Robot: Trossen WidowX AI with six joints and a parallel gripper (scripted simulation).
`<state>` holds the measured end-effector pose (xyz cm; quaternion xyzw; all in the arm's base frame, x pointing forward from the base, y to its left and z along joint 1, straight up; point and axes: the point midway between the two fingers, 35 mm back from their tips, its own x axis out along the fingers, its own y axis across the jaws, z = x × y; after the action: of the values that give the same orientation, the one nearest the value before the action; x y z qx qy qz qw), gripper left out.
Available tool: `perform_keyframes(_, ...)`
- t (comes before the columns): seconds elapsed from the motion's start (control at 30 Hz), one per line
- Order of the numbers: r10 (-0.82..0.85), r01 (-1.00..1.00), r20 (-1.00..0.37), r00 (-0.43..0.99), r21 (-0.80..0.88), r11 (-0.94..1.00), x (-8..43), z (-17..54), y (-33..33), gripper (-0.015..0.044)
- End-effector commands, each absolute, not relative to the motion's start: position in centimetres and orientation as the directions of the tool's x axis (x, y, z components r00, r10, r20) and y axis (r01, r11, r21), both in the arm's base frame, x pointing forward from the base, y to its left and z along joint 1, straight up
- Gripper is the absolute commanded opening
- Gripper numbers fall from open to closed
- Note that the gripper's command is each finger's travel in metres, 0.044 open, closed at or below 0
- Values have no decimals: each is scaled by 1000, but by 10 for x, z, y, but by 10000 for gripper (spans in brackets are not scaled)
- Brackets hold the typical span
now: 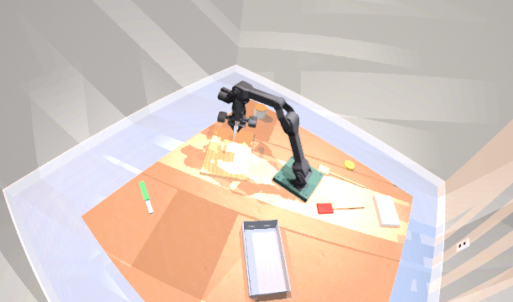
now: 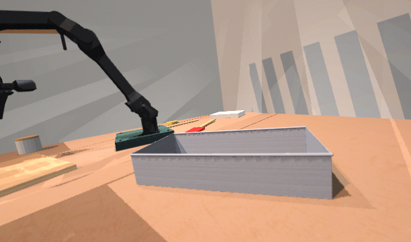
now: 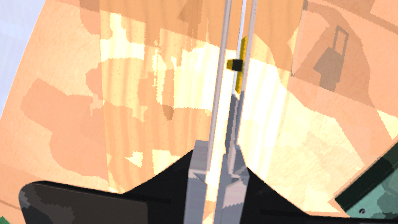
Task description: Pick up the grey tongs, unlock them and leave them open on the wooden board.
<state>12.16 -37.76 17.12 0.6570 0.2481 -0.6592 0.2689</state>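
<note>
While end effector (image 3: 220, 175) clamps slim grey tongs (image 3: 235, 75) | grained wooden board (image 1: 227, 161) below

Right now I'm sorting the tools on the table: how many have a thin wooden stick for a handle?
2. The red-headed tool lies in front of the arm's green base; the white-headed tool lies beside that base, near the yellow disc. None seems hidden.
</note>
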Motion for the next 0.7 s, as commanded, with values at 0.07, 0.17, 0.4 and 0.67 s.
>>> perform_keyframes(0.07,-30,682,-999,18,34,-730,122,172,-378,-150)
perform_keyframes(0.17,-30,682,-999,18,34,-730,122,168,-379,-150)
perform_keyframes(0.4,-30,682,-999,18,34,-730,123,157,-382,-150)
perform_keyframes(0.67,-30,682,-999,18,34,-730,124,144,-384,-150)
